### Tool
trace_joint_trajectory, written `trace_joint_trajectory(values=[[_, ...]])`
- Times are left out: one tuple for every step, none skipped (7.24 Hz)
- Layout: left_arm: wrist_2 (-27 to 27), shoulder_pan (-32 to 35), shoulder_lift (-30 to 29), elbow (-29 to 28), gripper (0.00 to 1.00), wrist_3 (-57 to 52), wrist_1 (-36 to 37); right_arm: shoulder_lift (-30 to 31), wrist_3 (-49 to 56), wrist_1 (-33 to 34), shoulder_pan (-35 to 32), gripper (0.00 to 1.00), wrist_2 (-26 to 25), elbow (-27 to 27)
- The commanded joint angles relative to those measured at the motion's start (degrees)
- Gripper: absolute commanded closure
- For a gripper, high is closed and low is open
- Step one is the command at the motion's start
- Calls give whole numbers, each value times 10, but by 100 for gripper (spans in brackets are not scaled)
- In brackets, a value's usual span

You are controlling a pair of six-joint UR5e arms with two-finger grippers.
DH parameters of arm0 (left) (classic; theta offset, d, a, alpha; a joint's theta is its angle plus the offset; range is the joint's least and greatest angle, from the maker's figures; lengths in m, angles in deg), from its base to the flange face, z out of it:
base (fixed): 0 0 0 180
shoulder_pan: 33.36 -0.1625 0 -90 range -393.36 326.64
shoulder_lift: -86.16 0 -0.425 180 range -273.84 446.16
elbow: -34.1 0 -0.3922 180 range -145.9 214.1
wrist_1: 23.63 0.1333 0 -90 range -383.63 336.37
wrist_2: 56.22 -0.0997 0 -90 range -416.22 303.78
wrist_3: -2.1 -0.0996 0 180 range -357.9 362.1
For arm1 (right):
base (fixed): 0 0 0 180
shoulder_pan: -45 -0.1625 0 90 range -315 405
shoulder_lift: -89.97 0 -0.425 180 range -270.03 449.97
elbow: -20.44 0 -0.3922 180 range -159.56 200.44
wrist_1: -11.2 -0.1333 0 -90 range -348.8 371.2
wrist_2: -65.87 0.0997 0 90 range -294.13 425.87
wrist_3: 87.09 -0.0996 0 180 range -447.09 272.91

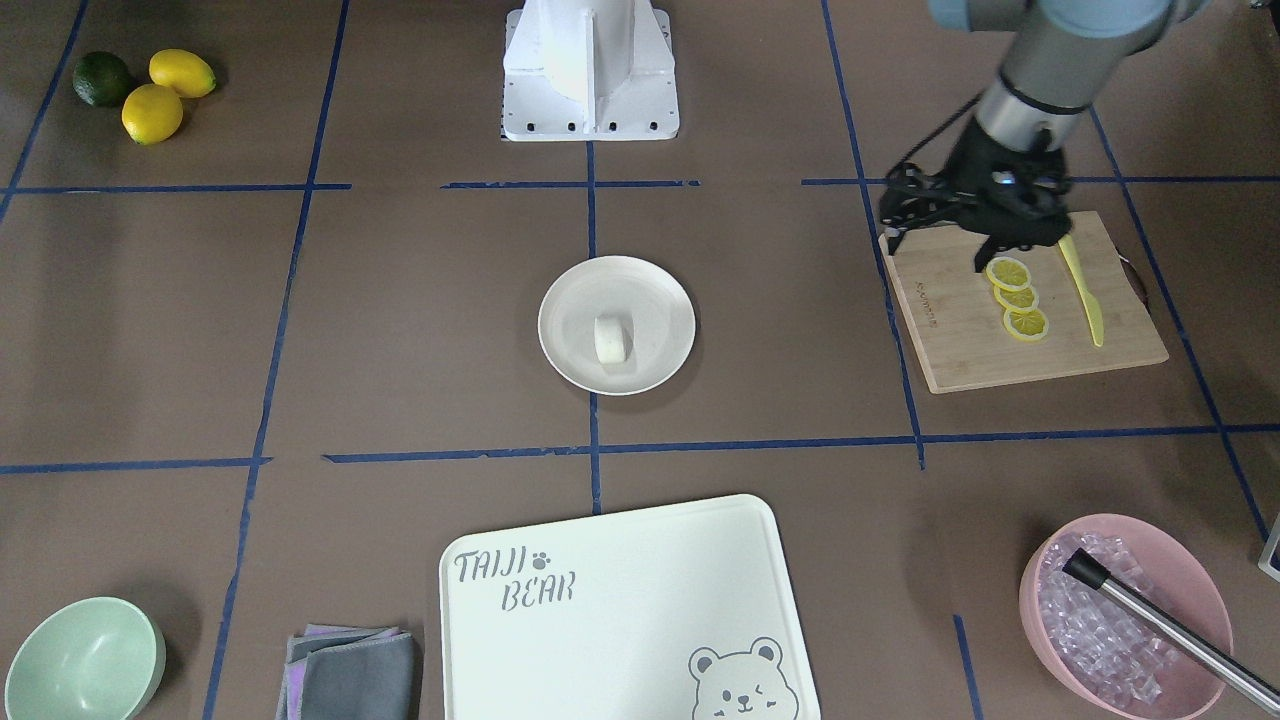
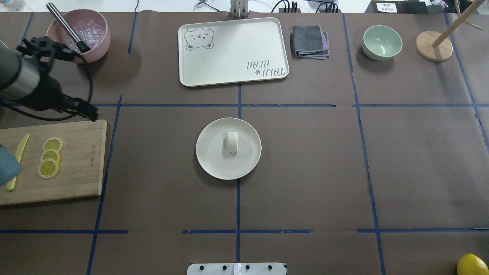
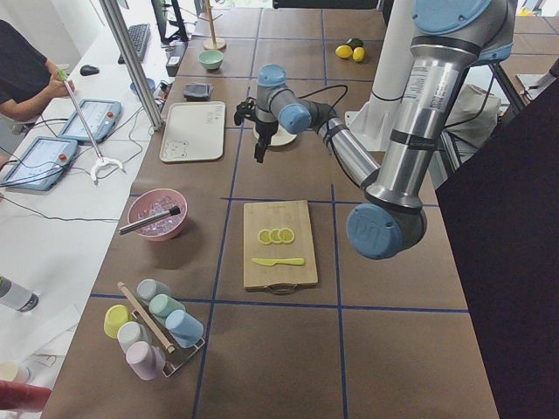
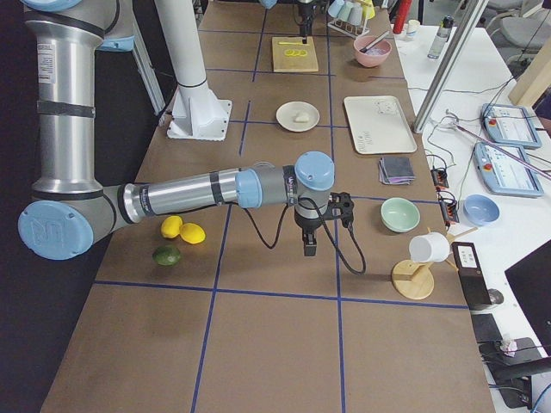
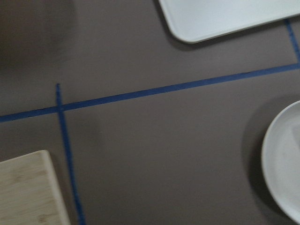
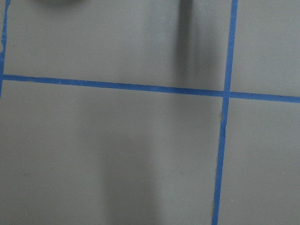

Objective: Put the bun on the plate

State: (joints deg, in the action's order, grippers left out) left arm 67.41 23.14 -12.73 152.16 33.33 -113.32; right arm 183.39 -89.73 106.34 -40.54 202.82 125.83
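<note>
The small white bun [image 1: 612, 338] [image 2: 231, 142] lies near the middle of the round cream plate [image 1: 655, 300] [image 2: 214, 162] at the table's centre, with nothing touching it. My left gripper [image 1: 985, 262] [image 2: 91, 114] hangs well away from the plate, over the far edge of the bamboo cutting board [image 1: 950, 340]. Its fingers are wide open and hold nothing. Part of the plate shows in the left wrist view. My right gripper [image 4: 308, 249] appears only in the exterior right view, above bare table beyond the mint bowl; I cannot tell whether it is open or shut.
The cutting board carries three lemon slices [image 2: 49, 156] and a yellow knife [image 2: 18, 156]. A pink bowl of ice [image 2: 82, 32], the TAIJI BEAR tray [image 2: 233, 51], a folded grey cloth [image 2: 310, 41], a mint bowl [image 2: 382, 42] and a wooden stand [image 2: 433, 46] line the far side.
</note>
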Motion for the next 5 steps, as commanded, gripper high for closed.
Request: trace_joint_trajectory(values=[[97,173,88,-54,1,-249,6,-2,103,19,-29,0,-3,-51],[130,236,98,-128,1,-339,4,-6,139,19,-39,0,-5,-78],[142,283,98,-168,1,-389,7,-7,175,19,-55,0,-5,-100],[141,295,98,-179,1,-391,29,-7,200,19,-67,0,-5,-115],[142,300,106,-173,1,-393,53,-6,203,19,-69,0,-5,-117]])
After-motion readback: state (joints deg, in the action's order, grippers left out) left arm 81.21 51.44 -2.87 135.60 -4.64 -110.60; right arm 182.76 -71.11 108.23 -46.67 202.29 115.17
